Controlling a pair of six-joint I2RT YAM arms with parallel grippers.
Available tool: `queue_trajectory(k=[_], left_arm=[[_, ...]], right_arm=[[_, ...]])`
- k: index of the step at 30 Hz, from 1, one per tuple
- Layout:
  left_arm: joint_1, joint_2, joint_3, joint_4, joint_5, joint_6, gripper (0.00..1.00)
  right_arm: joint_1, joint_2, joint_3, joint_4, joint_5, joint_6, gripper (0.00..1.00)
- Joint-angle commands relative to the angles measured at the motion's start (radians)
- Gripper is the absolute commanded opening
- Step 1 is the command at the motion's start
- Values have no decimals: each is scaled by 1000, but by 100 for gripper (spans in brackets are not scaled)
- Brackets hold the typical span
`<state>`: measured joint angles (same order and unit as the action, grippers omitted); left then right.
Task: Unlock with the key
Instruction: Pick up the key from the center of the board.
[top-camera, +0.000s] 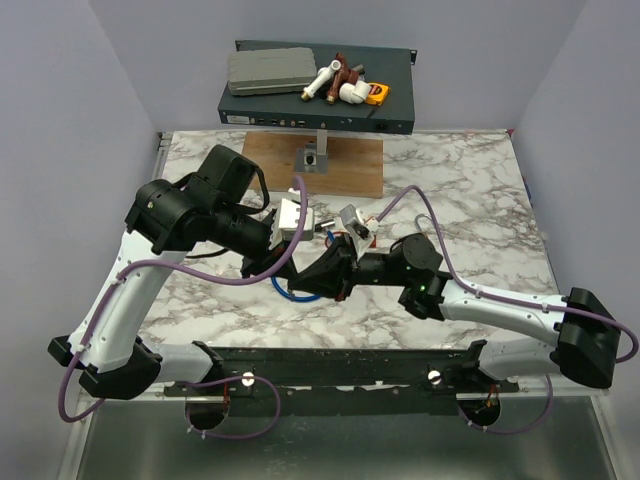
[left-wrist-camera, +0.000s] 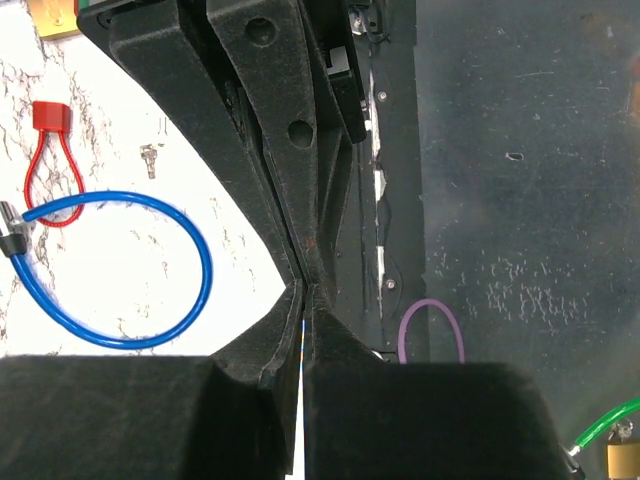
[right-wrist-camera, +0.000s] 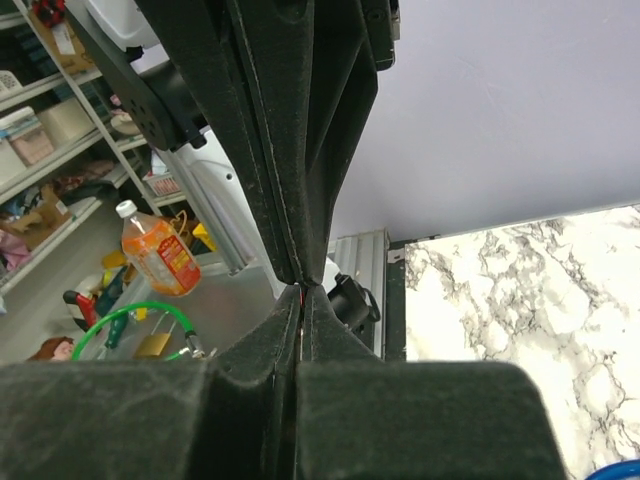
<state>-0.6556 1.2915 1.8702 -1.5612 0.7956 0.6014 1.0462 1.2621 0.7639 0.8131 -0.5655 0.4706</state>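
The red loop strap (left-wrist-camera: 50, 172) lies flat on the marble table (top-camera: 470, 200), seen in the left wrist view. A tiny grey metal piece (left-wrist-camera: 150, 158) lies beside it; I cannot tell if it is the key. A brass padlock (left-wrist-camera: 55, 18) shows at that view's top left corner. A blue cable (left-wrist-camera: 200, 262) loops nearby and also shows from above (top-camera: 285, 291). My left gripper (top-camera: 286, 262) (left-wrist-camera: 303, 290) is shut. My right gripper (top-camera: 308, 280) (right-wrist-camera: 302, 290) is shut, and the two meet tip to tip above the table's near part. A thin red sliver shows between the right tips.
A wooden board (top-camera: 345, 165) with a small post stands at the back, and behind it is a black box (top-camera: 315, 100) with loose items on top. The table's dark front rail (left-wrist-camera: 400, 200) runs under the grippers. A green cable with another brass padlock (left-wrist-camera: 622, 455) lies below the table.
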Motion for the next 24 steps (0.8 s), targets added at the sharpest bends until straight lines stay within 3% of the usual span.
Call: queue_trajectory(k=[1, 10, 15, 24], left_arm=[[2, 1, 23, -33, 4, 6, 0], [1, 13, 29, -24, -15, -15, 0], [3, 36, 76, -20, -21, -35, 26], [6, 90, 145, 20, -20, -43, 55]], right_arm=[[5, -7, 14, -7, 9, -13, 1], [3, -58, 0, -98, 19, -29, 1], [4, -88, 6, -222, 7, -40, 1], [4, -165, 6, -436, 51, -101, 1]])
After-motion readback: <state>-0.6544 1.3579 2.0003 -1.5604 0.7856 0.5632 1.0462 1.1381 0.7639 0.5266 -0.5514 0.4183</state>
